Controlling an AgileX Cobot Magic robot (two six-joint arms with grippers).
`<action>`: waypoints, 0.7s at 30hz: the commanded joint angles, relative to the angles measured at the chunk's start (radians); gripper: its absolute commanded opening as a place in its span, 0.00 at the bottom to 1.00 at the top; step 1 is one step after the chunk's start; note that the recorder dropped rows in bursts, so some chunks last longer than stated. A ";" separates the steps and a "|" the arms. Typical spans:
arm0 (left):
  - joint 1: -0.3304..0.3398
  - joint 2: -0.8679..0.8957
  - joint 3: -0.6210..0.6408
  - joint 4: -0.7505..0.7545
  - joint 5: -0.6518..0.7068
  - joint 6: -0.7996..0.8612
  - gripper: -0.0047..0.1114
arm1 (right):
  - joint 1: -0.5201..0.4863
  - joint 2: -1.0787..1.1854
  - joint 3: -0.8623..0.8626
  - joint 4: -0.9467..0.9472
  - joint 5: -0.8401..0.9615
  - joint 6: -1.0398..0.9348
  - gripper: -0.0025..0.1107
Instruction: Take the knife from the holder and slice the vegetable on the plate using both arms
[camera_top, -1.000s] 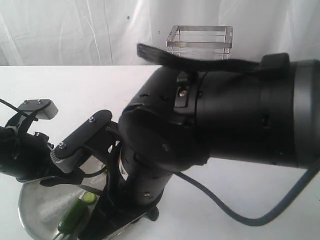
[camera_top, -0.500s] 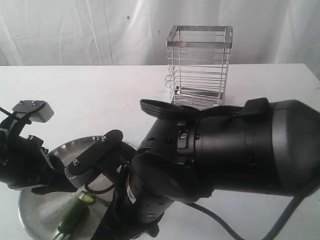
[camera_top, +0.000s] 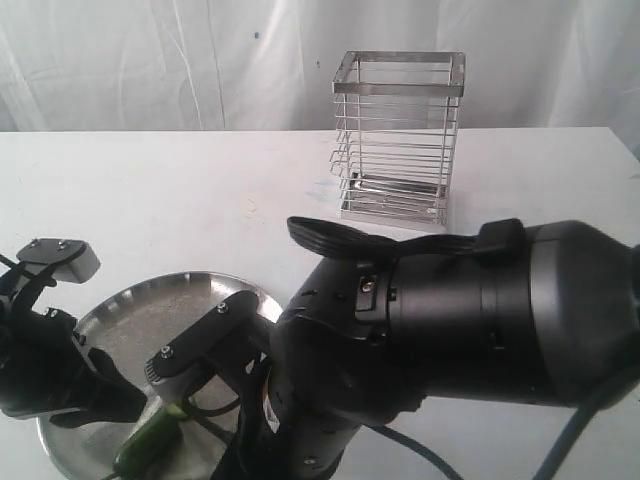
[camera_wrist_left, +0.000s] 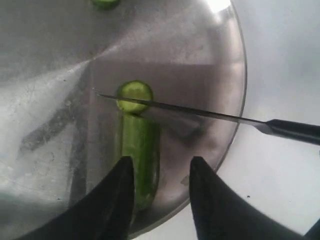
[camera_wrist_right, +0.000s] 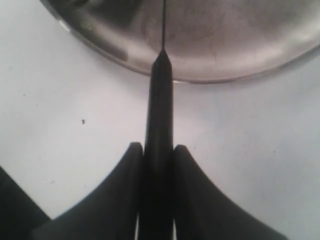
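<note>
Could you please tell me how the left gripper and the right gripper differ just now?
The left gripper stands open; the right gripper is shut on the knife by its handle. The left gripper holds nothing, its fingers above the end of the pepper, while the right gripper carries the blade across that pepper. The left gripper hangs over the plate; the right gripper sits beyond its rim, above the table. Both have black fingers.

chunky matte black right arm (camera_top: 460, 320), fat round barrel joint, silver screws (camera_top: 221, 308), dark cable (camera_top: 585, 425) looping off, left arm (camera_top: 40, 375) black too, little grey bracket (camera_top: 65, 257)
</note>
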 joint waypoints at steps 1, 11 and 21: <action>-0.004 -0.007 0.026 -0.014 -0.024 -0.015 0.40 | 0.011 0.000 0.012 0.027 -0.006 -0.027 0.02; -0.004 0.047 0.026 -0.032 0.002 -0.015 0.51 | 0.016 0.000 0.012 0.029 -0.036 -0.029 0.02; -0.004 0.123 0.026 -0.084 0.044 0.041 0.57 | 0.016 0.000 0.012 0.031 0.003 -0.060 0.02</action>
